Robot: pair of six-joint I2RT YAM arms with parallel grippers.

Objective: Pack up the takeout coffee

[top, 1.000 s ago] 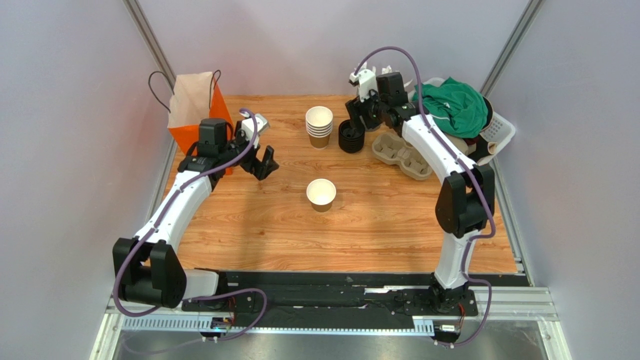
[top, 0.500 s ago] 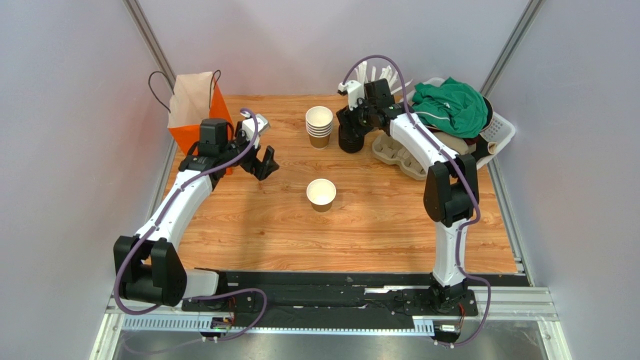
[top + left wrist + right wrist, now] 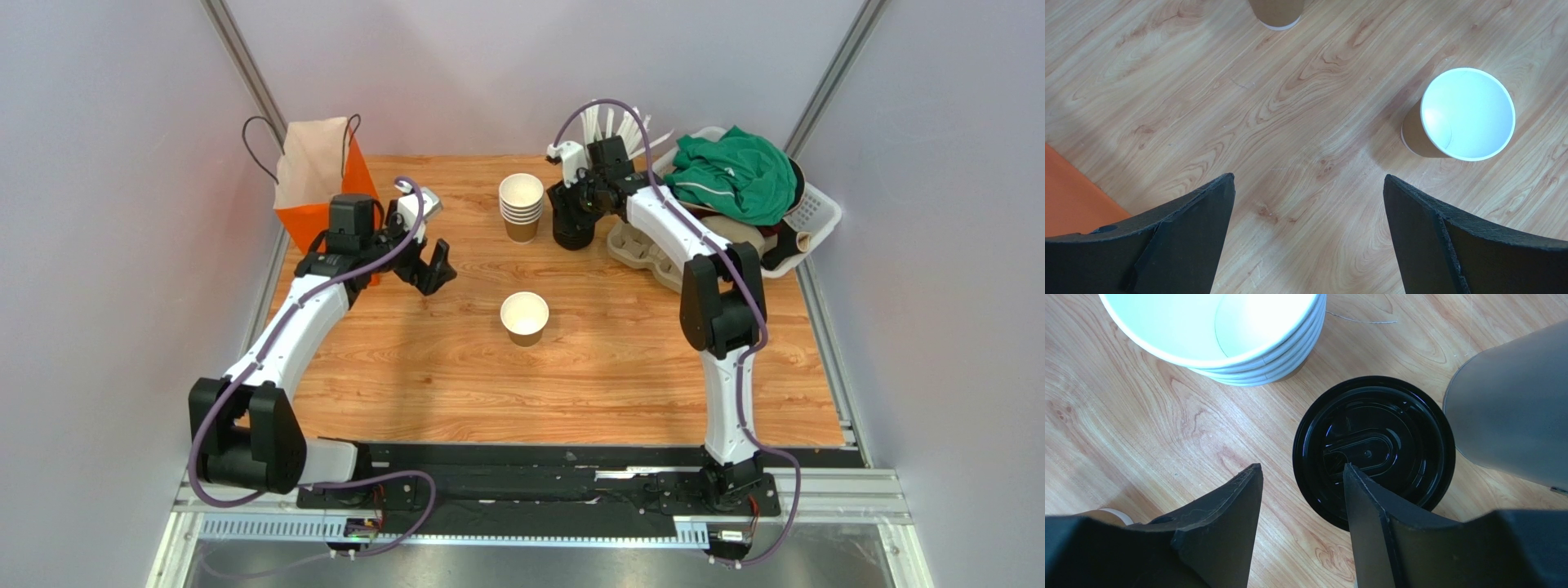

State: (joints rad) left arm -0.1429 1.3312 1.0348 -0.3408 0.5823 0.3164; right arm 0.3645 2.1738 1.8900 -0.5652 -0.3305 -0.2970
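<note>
Black lids sit stacked under the right fingers, which are apart and straddle the top one's rim, I'd guess to pinch it off. Lidless cup stands alone on the worktop. Left fingers hang wide apart by the bag, probably ready to steady it.

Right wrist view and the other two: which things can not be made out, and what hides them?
- Black lid stack, right wrist view: seen from above, so its count is unknown; a finger of the right gripper covers its edge, contact unclear.
- Orange bag, top view: bottom hidden by its own walls.
- Basket, top view: contents under the green cloth.
- Grey shape, right wrist view: cut off by the edge.
</note>
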